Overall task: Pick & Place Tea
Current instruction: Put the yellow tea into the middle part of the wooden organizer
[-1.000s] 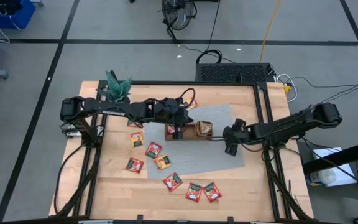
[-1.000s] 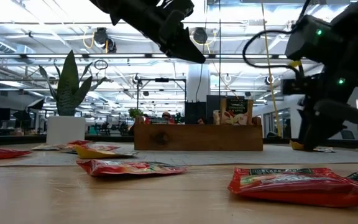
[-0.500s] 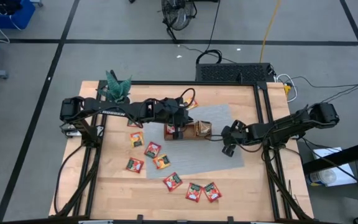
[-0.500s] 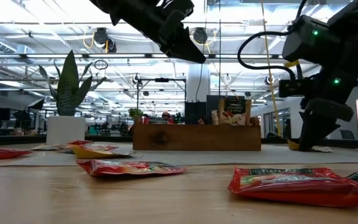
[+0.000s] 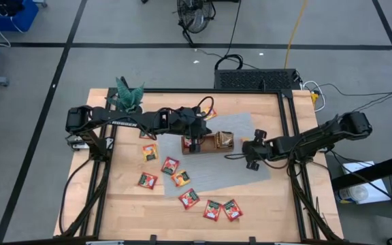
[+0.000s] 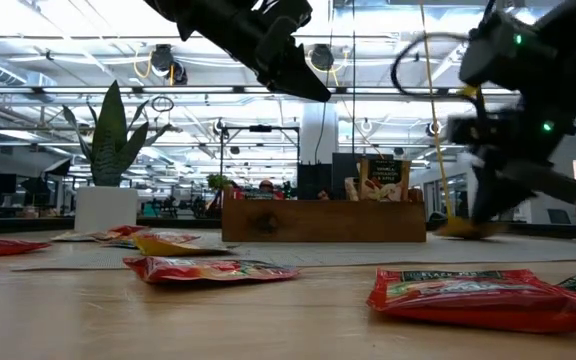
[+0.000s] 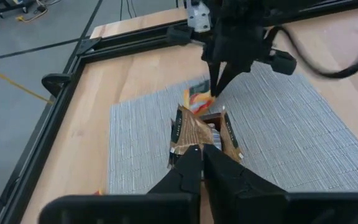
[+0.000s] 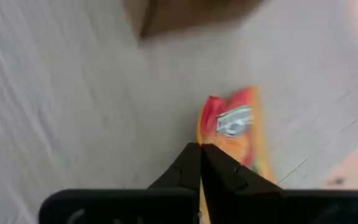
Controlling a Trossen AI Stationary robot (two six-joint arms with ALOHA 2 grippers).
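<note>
Red and orange tea sachets [image 5: 170, 165] lie flat on the wooden table and on the grey mat [image 5: 243, 173]. More sachets stand upright in the brown wooden tray [image 5: 206, 143]. My right gripper [image 5: 245, 148] stands just off the tray's right end, shut on an orange-yellow sachet [image 8: 232, 127], which also shows in the left wrist view [image 7: 199, 101]. My left gripper [image 7: 202, 154] hangs shut above the tray's left part with nothing in it, well above the tray in the low view [image 6: 308, 88]. My right gripper pinches the orange-yellow sachet by one edge [image 8: 205, 155] between its two fingers. The fingers slant down onto it from the table's right side. The sachet sticks out beyond the fingertips, low over the mat [image 6: 463, 228]; whether it is clear of the mat I cannot tell.
A potted plant [image 5: 129, 94] stands at the table's far left corner. A black frame [image 5: 288, 129] borders the table. Red sachets [image 6: 478, 295] lie near the front edge. The mat's near right part is bare.
My right gripper has shut on the orange-yellow sachet, having stood open a second ago. Its wrist has rolled a little, and it has shifted slightly toward the tray's right end.
</note>
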